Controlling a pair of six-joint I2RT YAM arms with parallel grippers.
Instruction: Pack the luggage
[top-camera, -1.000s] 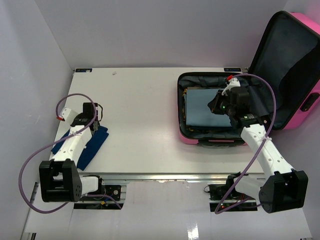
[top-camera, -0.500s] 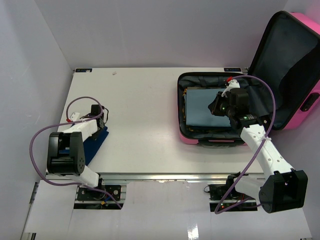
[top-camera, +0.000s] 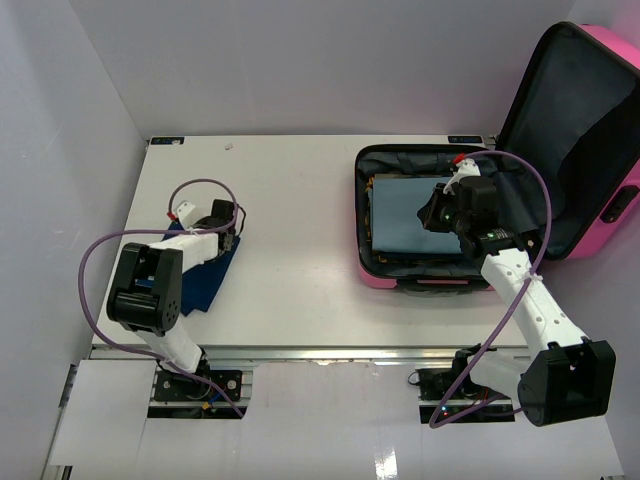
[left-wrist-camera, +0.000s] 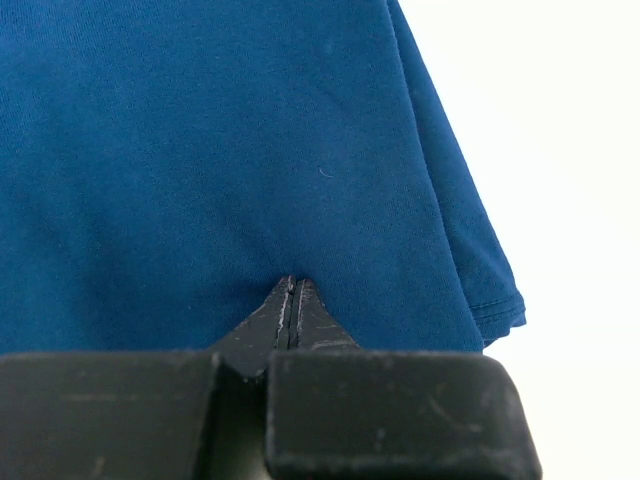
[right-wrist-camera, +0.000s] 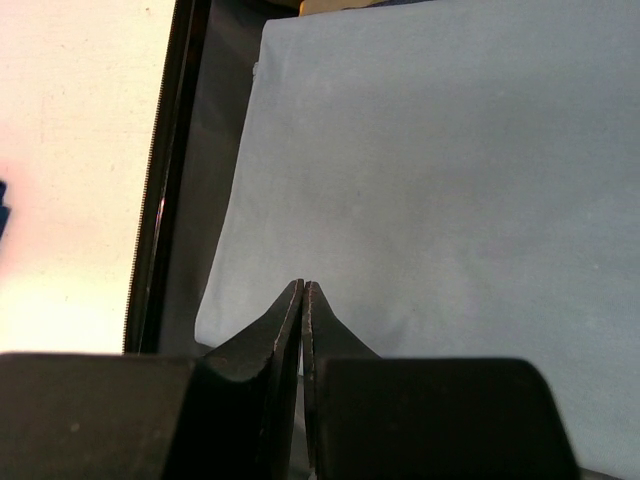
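Left gripper (top-camera: 230, 222): jaws pressed together, tips on the far end of a folded dark blue garment (top-camera: 205, 280), whose long axis runs diagonally near-left. Luggage (top-camera: 372, 278) lies well right, lid up. Right gripper (right-wrist-camera: 303, 292), also closed, hovers over light blue cloth (top-camera: 400, 215) inside and may block the drop.

The luggage (top-camera: 618, 45) is glossy hard plastic; the blue cloth (left-wrist-camera: 220, 150) is matt knit.

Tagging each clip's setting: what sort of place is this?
Probably a lab robot cell: a white table boxed in by plain panels, two arms bolted to a metal rail, and staged pink luggage.
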